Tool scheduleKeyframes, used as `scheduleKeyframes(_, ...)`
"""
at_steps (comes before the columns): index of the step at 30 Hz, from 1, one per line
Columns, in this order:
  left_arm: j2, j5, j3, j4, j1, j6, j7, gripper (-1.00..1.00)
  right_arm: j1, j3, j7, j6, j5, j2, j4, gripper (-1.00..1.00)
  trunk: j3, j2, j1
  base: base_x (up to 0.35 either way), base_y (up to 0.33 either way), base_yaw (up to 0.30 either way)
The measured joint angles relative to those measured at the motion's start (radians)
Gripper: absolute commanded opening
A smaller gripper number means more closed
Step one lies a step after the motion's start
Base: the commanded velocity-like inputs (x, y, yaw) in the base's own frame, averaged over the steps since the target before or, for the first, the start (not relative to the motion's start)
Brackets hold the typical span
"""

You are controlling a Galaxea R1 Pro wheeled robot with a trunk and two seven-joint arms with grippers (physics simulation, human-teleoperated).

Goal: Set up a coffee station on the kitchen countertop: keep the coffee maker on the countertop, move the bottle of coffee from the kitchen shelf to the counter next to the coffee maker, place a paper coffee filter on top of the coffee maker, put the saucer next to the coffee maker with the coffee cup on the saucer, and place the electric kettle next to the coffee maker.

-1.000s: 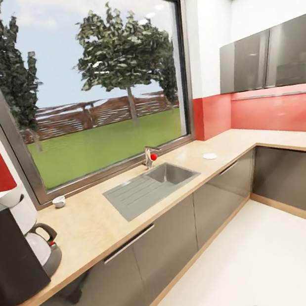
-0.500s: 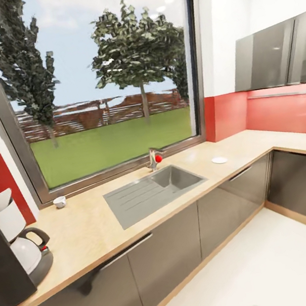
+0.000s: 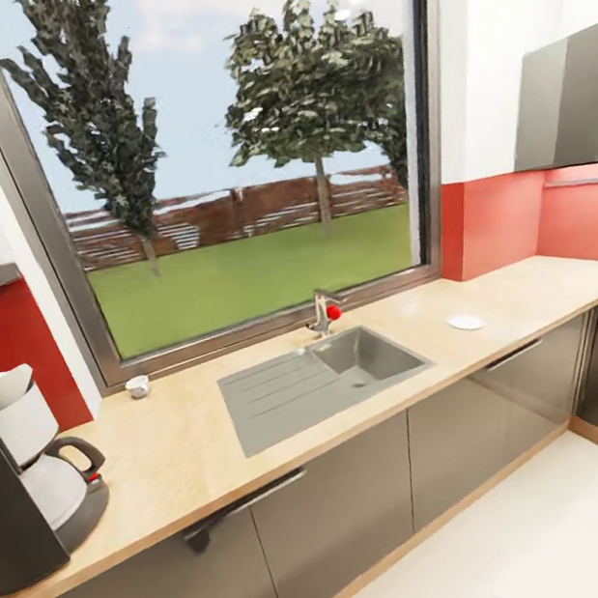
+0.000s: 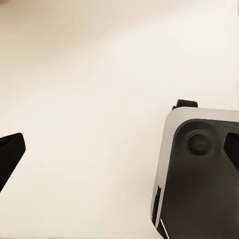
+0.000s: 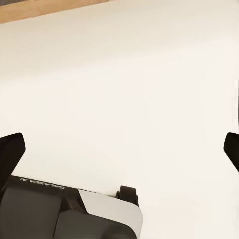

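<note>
From your head camera, the coffee maker [image 3: 23, 485] stands at the far left of the kitchen countertop [image 3: 170, 459], the coffee cup [image 3: 138, 386] sits by the window sill, and the saucer [image 3: 465, 321] lies right of the sink [image 3: 324, 383]. Your left gripper [image 4: 119, 149] and right gripper [image 5: 119, 149] both hang spread wide over pale floor [image 5: 124, 74], well apart from them all.

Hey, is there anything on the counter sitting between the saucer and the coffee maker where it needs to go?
The sink lies between them, set down into the countertop, with its tap at the back edge. The saucer lies beyond the sink; the coffee maker is at the other end. The coffee cup stands near the window, off the direct line.
</note>
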Motion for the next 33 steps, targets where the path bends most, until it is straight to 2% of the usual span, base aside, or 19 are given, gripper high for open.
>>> scheduleKeyframes(25,0.0,0.0,0.0,0.0,0.0,-0.001,0.0,1.0,0.0,0.0,0.0,0.0,0.0,-0.001,0.0,1.0,0.0,0.0,0.0,0.127,-0.295,0.277)
scheduleKeyframes(33,0.0,0.0,0.001,-0.001,0.0,-0.002,0.0,1.0,0.0,0.0,0.0,0.0,0.0,-0.001,0.0,1.0,0.0,0.0,0.0,0.017,-0.08,0.277)
